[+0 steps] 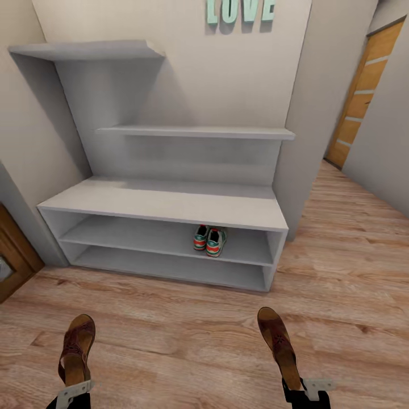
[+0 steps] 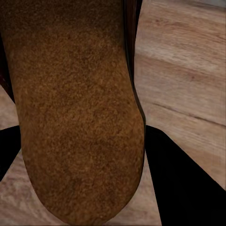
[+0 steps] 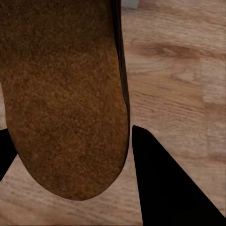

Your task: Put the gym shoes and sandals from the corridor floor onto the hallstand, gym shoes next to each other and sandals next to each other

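- One brown sandal is being gripped at its heel by the left gripper, above the wood floor.
- The other sandal is being gripped by the fingers of the right gripper.
- The two gym shoes are sitting side by side on the grey shoe rack's upper open shelf.

A pale grey low hallstand with two open shelf rows is seen at twelve o'clock; two teal sneakers with orange-red bands are set side by side on its upper shelf row. A brown leather sandal is held in the left hand at seven o'clock, another in the right hand at five o'clock, above the wood-plank floor.
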Motion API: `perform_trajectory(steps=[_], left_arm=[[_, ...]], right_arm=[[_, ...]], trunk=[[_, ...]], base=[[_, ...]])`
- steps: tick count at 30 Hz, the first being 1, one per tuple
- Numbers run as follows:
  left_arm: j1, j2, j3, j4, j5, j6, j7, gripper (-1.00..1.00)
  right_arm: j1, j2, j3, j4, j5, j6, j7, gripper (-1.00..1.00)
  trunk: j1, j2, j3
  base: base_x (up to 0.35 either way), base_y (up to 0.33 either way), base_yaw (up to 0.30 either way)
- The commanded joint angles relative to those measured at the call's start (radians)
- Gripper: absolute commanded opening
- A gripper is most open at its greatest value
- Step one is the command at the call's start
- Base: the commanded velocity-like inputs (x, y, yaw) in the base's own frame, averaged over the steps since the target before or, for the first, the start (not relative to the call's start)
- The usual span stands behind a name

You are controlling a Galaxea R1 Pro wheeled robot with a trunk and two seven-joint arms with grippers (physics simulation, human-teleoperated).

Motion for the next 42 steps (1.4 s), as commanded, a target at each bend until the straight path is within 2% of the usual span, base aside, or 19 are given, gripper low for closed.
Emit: perform_trajectory(steps=[1, 42], left_arm=[[-0.001, 0.0, 0.006, 0.001, 0.004, -0.002, -0.009, -1.0], [-0.001, 0.0, 0.007, 0.001, 0.004, -0.002, -0.009, -1.0]], right_arm=[[-0.001, 0.0, -0.007, 0.001, 0.002, -0.003, 0.004, -1.0], [-0.001, -0.003, -0.009, 0.001, -0.002, -0.004, 0.0, -1.0]], trunk=[[0.0, 0.0, -0.001], [0.0, 0.0, -0.001]], base=[[0.0, 0.308, 0.0], [0.003, 0.308, 0.0]])
